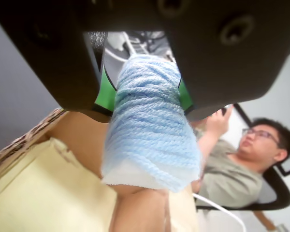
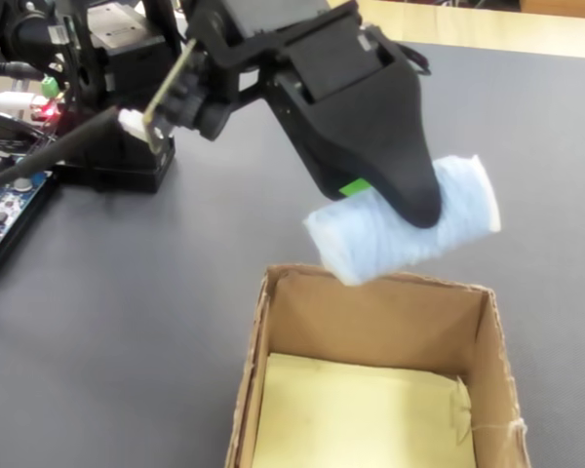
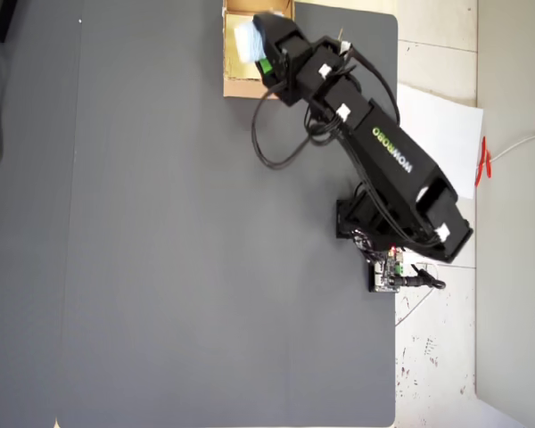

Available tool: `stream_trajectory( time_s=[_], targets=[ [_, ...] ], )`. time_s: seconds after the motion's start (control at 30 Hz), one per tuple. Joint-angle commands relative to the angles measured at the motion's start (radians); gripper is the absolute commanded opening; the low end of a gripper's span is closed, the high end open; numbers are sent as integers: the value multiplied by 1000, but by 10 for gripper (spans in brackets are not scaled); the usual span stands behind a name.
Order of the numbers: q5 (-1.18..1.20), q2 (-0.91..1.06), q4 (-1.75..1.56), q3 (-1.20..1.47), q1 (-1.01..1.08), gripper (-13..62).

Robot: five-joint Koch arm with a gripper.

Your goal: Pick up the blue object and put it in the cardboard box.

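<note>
So the gripper (image 2: pixel 402 210) has its black jaws clamped around the blue object (image 2: pixel 402 234), which hangs in the air lying crosswise just above the far wall of the cardboard box (image 2: pixel 487 366). The box sits at the far edge of the dark table (image 3: pixel 160 223) in the overhead view.

Dark grey mat (image 3: pixel 187 232) across most of the overhead view, over a pale floor. White sheet of paper (image 3: pixel 441 125) at 2 o'clock beside the mat's edge. Red marks (image 3: pixel 483 162) farther toward 3 o'clock. Small circuit board (image 3: pixel 388 267) just off the mat at 4 o'clock. In the wrist view, person in glasses and an olive shirt (image 1: pixel 241 164) at 4 o'clock, seated in a dark chair. In the fixed view, blue circuit board (image 2: pixel 5 210) at 9 o'clock.
</note>
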Motion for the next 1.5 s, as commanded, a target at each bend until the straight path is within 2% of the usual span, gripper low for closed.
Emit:
stream_trajectory(
  time_s=[0.0, 0.07, 0.17, 0.27, 0.43, 0.67, 0.97, 1.47],
  targets=[
    [-12, -14, -6, -83, 31, 128],
    [-6, -20, 8, -74, 32, 216],
    [9, -12, 3, -57, 32, 290],
    [14, -2, -8, -44, 31, 324],
    [72, 21, -66, -11, 31, 325],
    [241, 133, -307, 150, -35, 325],
    [308, 318, -479, 337, -224, 335],
    [345, 581, -506, 696, -518, 337]
  ],
)
